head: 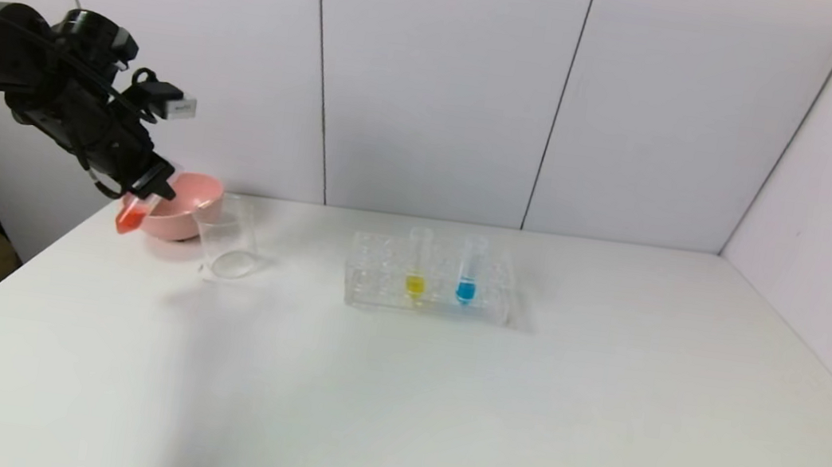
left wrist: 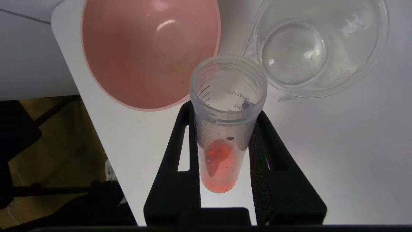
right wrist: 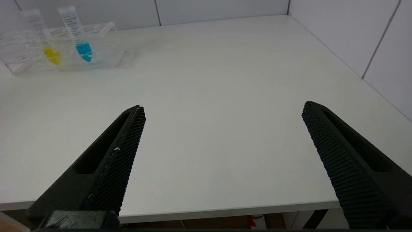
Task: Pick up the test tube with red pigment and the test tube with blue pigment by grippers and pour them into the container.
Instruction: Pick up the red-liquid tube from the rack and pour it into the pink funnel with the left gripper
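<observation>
The test tube with red pigment [head: 131,214] sits clamped between the two fingers of the left claw [head: 149,186], which is closed tight on the tube's upper part. The tube hangs tilted, rounded tip down and out toward the worktop's [head: 395,391] left edge, open mouth up toward the claw. In the left wrist view the tube's mouth [left wrist: 228,85] gapes between the pink bowl [left wrist: 145,51] and the container [left wrist: 318,45], both just beyond the claw's fingertips. The container stands beside the bowl, on the side away from the worktop edge. The claw is raised over that left edge near the back wall, with bare worktop stretching wide in front of it.

The test tube with blue pigment [head: 468,270] stands upright in the clear rack [head: 430,280], well off to the claw's right, next to a yellow tube [head: 418,263].

The right claw [right wrist: 222,111] is spread wide and empty, hovering past the worktop's near edge, with open surface between it and the rack.
</observation>
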`<state>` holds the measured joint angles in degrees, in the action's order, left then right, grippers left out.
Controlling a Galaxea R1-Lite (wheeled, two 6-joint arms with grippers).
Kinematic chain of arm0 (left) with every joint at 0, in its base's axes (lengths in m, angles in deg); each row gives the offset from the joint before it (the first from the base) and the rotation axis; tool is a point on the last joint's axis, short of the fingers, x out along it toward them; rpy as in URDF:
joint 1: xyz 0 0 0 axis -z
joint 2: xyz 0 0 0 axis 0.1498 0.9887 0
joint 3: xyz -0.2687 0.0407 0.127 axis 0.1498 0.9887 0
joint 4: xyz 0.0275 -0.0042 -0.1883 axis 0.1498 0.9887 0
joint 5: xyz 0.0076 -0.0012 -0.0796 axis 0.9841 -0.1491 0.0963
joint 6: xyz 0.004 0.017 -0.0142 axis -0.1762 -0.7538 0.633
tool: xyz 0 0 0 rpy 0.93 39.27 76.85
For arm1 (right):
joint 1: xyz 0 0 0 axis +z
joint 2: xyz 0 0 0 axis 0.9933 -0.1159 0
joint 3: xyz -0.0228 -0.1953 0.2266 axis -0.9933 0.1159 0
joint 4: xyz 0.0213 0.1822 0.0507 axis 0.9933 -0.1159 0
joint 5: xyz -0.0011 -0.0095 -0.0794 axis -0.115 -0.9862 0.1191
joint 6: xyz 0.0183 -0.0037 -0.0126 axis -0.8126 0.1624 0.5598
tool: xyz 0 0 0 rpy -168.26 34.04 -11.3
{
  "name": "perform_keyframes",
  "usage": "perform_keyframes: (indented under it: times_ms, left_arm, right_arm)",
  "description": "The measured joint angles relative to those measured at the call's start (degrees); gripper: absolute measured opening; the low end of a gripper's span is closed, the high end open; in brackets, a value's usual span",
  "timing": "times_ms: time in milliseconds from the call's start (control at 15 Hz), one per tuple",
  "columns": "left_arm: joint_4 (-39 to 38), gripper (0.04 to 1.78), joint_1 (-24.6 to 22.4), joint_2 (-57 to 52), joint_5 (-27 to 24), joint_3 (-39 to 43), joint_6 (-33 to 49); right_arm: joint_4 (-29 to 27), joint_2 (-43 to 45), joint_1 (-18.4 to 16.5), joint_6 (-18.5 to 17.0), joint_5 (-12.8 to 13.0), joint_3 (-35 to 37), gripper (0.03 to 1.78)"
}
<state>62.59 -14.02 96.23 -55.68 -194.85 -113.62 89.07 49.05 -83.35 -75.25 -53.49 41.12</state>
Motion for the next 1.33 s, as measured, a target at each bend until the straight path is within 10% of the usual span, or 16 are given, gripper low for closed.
perform_keyframes:
  times_ms: [1333]
  left_arm:
    - [1.49, 0.45, 3.1, -0.33, 0.9, -0.04, -31.81]
  right_arm:
    - [0.0, 0.0, 0.0, 0.02, 0.0, 0.0, 1.77]
